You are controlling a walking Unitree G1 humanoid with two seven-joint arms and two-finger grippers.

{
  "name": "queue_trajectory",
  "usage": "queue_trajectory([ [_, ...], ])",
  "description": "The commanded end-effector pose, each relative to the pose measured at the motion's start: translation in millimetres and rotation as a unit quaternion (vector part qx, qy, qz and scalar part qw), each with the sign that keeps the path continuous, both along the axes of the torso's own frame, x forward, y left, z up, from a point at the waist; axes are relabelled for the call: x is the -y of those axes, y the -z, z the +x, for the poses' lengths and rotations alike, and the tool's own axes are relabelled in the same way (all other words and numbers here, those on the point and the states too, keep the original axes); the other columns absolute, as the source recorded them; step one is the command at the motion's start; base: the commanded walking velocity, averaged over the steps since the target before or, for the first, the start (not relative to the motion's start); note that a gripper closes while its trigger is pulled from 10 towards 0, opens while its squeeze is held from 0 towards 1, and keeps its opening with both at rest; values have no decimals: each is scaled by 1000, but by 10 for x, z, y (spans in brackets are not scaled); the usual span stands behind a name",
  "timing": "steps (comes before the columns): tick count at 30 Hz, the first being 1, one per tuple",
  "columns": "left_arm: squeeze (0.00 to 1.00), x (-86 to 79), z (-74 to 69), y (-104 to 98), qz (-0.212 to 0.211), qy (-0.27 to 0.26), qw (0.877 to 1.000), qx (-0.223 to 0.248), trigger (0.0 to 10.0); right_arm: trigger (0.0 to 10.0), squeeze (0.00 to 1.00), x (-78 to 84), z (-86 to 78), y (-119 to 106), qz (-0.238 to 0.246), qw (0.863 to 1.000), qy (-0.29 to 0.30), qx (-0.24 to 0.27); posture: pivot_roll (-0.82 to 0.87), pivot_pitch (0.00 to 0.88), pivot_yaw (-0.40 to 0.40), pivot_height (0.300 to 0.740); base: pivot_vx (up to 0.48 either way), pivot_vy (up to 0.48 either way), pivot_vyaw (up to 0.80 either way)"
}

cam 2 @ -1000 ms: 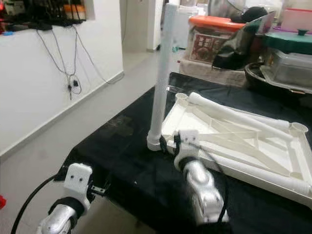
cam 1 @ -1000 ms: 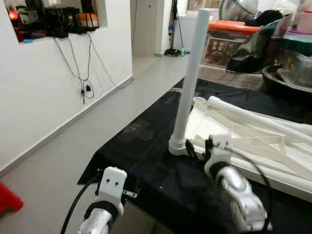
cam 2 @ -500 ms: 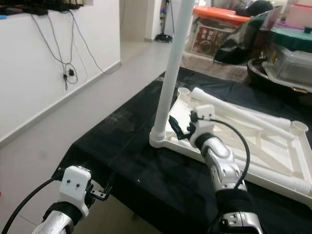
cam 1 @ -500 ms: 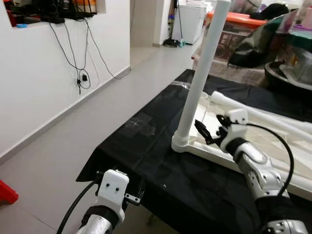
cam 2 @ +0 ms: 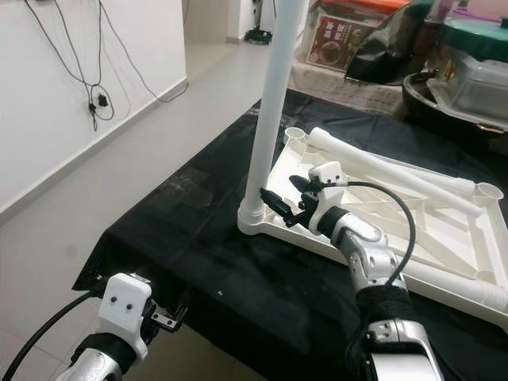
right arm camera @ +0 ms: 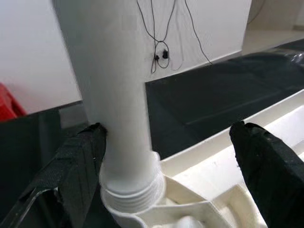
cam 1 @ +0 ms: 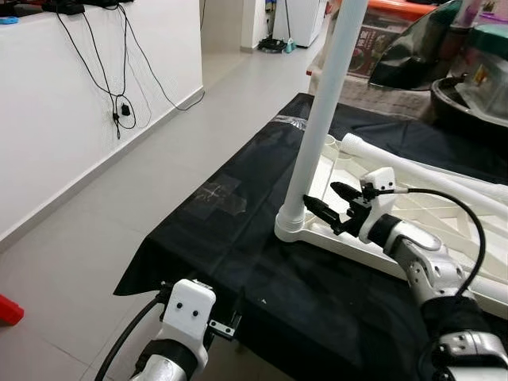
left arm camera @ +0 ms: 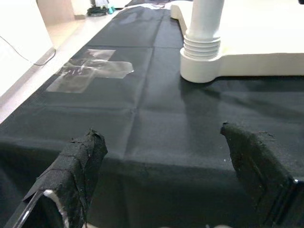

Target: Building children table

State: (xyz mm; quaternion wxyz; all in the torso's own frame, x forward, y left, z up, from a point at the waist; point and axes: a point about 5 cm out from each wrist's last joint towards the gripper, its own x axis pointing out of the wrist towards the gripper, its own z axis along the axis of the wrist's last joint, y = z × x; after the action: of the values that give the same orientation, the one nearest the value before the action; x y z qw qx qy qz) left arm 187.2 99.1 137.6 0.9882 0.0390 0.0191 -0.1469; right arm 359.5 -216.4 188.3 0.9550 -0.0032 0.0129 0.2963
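The white tabletop (cam 1: 444, 230) lies upside down on a black cloth (cam 1: 238, 238) that covers a low surface. One white leg (cam 1: 321, 119) stands upright in the near corner socket of the tabletop, and other loose legs (cam 2: 381, 171) lie across the underside. The right gripper (cam 1: 327, 204) is just beside the lower part of the standing leg, with its two black fingers spread wide; in the right wrist view one finger (right arm camera: 78, 161) is close against the leg, but the leg is not clamped. The left gripper (left arm camera: 166, 171) hangs low at the front edge of the cloth, fingers wide apart, well apart from the leg socket.
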Motion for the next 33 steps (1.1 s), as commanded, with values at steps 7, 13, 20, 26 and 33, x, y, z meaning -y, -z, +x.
queue_trajectory([
  [7, 0, 24, -47, 12, 8, 10, 1000, -10, 10000, 10000, 0, 79, 40, -113, 6, 999, -45, 5, 172, 121, -111, 740, 0, 0, 0],
  [13, 0, 27, -51, 11, 12, 13, 1000, -11, 10000, 10000, 0, -24, 39, -106, 8, 996, -93, 0, 176, 120, -112, 740, 0, 0, 0],
  [20, 0, 23, -57, 15, 14, 14, 1000, -13, 10000, 10000, 0, -149, 43, -87, 12, 992, -129, -1, 179, 120, -109, 740, 0, 0, 0],
  [26, 0, 26, -50, 16, 15, 16, 1000, -13, 10000, 10000, 0, -295, 129, -141, 18, 991, -131, 15, 180, 124, -109, 740, 0, 0, 0],
  [33, 0, 27, -52, 15, 14, 15, 1000, -13, 10000, 10000, 0, -337, 166, -168, 22, 991, -130, 18, 180, 127, -111, 740, 0, 0, 0],
])
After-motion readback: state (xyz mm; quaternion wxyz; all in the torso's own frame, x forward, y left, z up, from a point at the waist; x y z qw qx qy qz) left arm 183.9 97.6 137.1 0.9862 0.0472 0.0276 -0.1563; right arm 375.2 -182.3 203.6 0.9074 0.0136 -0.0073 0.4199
